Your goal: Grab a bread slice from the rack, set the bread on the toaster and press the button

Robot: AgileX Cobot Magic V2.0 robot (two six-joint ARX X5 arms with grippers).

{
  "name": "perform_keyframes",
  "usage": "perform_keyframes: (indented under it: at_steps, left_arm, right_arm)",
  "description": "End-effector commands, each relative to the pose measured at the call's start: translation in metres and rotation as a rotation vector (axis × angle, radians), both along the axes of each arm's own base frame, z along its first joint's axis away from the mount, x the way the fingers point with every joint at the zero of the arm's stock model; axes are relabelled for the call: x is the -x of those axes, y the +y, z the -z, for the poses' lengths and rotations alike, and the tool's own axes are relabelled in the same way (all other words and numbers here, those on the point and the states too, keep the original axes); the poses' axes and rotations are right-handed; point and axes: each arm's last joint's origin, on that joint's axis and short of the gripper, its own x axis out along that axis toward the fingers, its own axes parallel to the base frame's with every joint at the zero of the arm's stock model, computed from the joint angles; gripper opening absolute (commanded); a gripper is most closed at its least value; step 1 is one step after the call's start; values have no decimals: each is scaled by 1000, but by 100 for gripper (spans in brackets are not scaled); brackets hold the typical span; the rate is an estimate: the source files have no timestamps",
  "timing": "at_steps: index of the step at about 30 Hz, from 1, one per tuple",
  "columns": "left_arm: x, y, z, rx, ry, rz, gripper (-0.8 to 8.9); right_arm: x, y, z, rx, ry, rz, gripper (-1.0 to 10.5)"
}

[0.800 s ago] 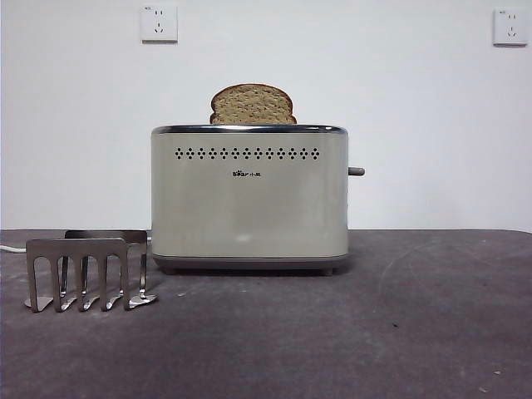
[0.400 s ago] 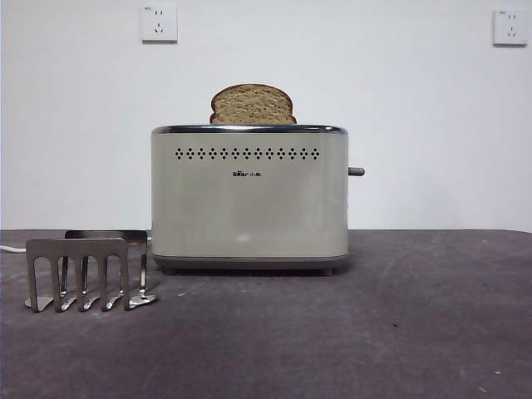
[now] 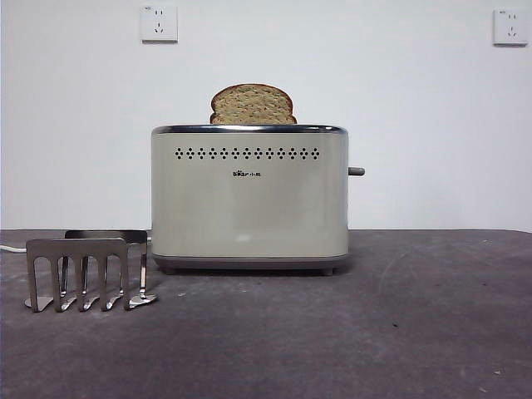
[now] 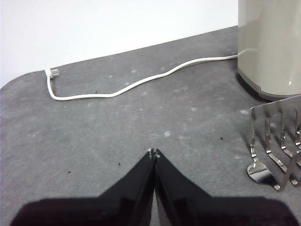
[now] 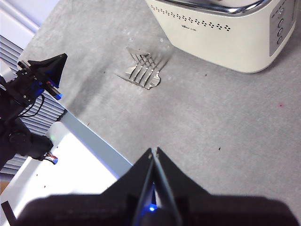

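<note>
The slice of bread [image 3: 253, 105] stands upright in the top of the cream toaster [image 3: 249, 199], its rounded brown top showing above the chrome rim. The small dark button [image 3: 357, 171] juts from the toaster's right end. The grey metal rack [image 3: 86, 270] stands on the table at the toaster's lower left, with nothing in it. My left gripper [image 4: 154, 153] is shut and holds nothing, hovering over bare mat beside the rack [image 4: 277, 141]. My right gripper [image 5: 154, 151] is shut too, high above the mat, away from the toaster [image 5: 230, 28] and the rack [image 5: 143, 70].
A white power cord [image 4: 136, 82] runs across the mat from the toaster [image 4: 270, 47] toward the wall. Two white wall sockets [image 3: 160, 23] sit high behind. The table edge and the other arm's gripper [image 5: 44, 70] show in the right wrist view.
</note>
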Motion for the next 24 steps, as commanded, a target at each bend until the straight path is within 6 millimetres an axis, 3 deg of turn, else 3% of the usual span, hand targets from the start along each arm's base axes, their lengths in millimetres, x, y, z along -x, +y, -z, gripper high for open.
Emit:
perform_keyframes:
  at_steps: [1,15,19,24]
  left_arm:
    - [0,0,4,14,11,1,-3]
    - [0,0,4,14,11,1,-3]
    - [0,0,4,14,11,1,-3]
    - [0,0,4,14,11,1,-3]
  right_arm:
    - [0,0,1,6,-5,-4,2]
    - [-1,0,1,15,-17,-9,1]
    - [9,-9,-7,73,-147,58,1]
    - [35,-18,-14,6,-394,139,1]
